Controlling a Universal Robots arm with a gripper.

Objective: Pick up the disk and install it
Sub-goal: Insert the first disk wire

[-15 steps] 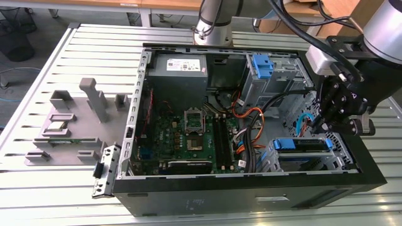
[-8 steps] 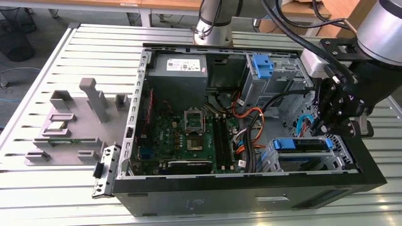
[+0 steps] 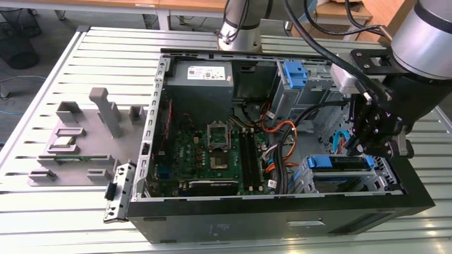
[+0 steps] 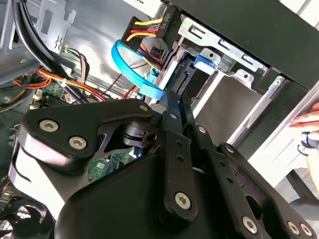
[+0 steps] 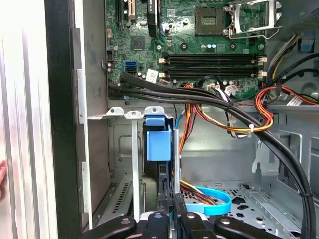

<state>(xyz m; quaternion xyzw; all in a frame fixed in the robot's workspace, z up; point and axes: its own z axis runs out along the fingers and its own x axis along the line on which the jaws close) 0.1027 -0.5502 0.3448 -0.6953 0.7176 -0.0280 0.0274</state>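
Tool (image 5: 172, 200) and arm reach down into the open computer case (image 3: 282, 225), with the tool's tip right at the disk (image 5: 158, 144). Whether it is clamped on the disk or only resting against it cannot be told. The disk sits in the drive cage (image 5: 134, 164), at the case's near corner on the exterior view's right. In the first wrist view it is seen edge-on between the cage's silver walls, and the blue handle tab of its carrier shows.

A flat blue data cable (image 5: 214, 201) loops just beside the cage. A bundle of black cables (image 5: 199, 97) and a run of orange, yellow and red wires (image 5: 259, 107) cross the case nearby.

Left of the cage in the exterior view lies the green motherboard (image 3: 211, 153), with its empty processor socket (image 5: 212, 15) and memory slots (image 5: 214, 64). At the far end of the case are the grey power supply (image 3: 201, 74), towards the left, and a blue bracket (image 3: 295, 71) in the far right bay.

The case lies on its side on a slatted metal bench (image 3: 106, 47). A grey parts fixture (image 3: 78, 137) stands right beside it on the exterior view's left. A person's hand (image 4: 305, 119) shows just outside the case in the second wrist view.
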